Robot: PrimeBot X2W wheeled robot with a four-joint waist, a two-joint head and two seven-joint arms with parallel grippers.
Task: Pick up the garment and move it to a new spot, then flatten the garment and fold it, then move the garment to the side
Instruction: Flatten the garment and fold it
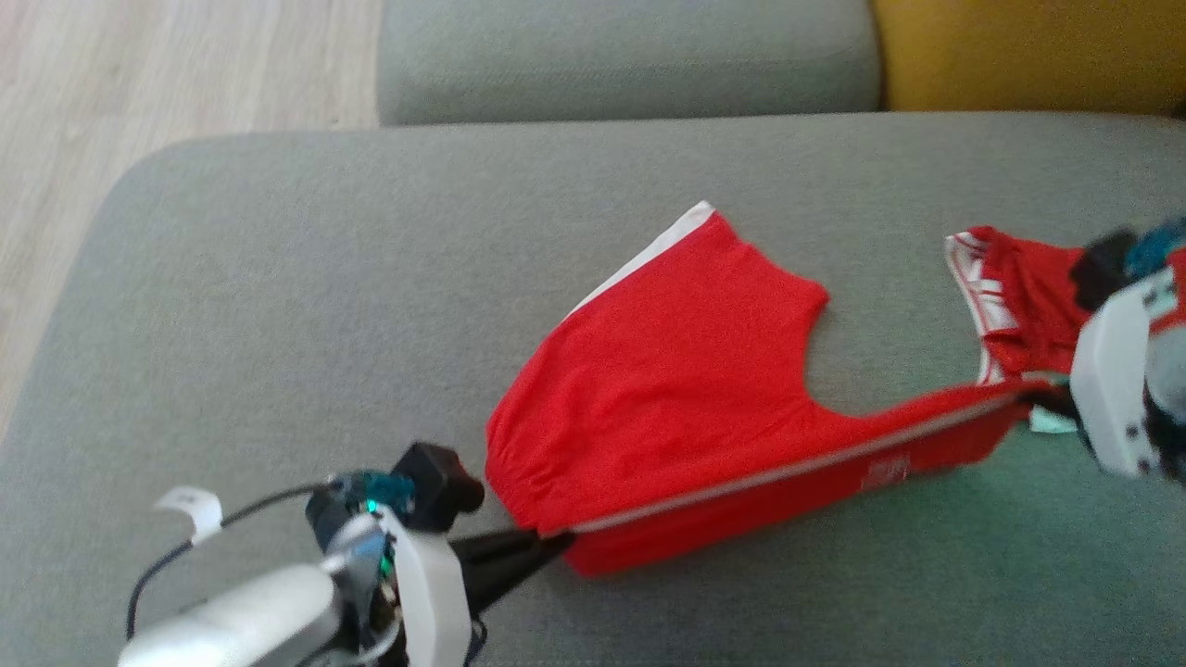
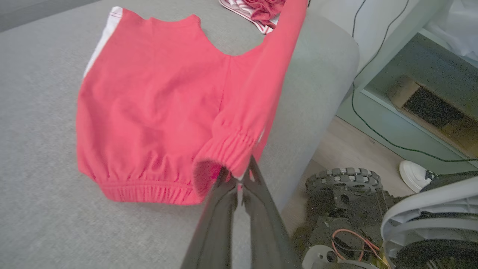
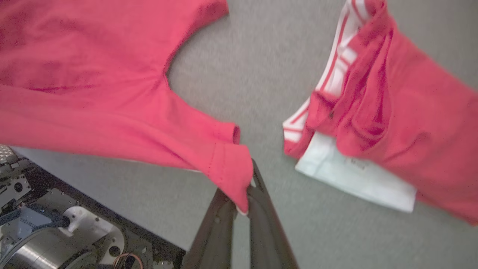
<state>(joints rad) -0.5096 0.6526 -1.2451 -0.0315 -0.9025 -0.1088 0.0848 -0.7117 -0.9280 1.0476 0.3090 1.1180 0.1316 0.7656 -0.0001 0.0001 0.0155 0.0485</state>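
With the left gripper [image 2: 239, 179] clenched on the waistband [image 2: 149, 190] and the right gripper [image 3: 244, 200] on a leg hem [image 3: 229, 172], the red shorts [image 1: 667, 389] stretch taut between the jaws over the grey cushion [image 1: 278, 324] (folding, I judge), with moving aside not yet done.

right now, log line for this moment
left tool shut on shorts waistband | right tool shut on hem | shorts stretched over sofa

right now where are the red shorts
Head view: the shorts lie right of centre on the sofa, stretched between left gripper and right gripper.
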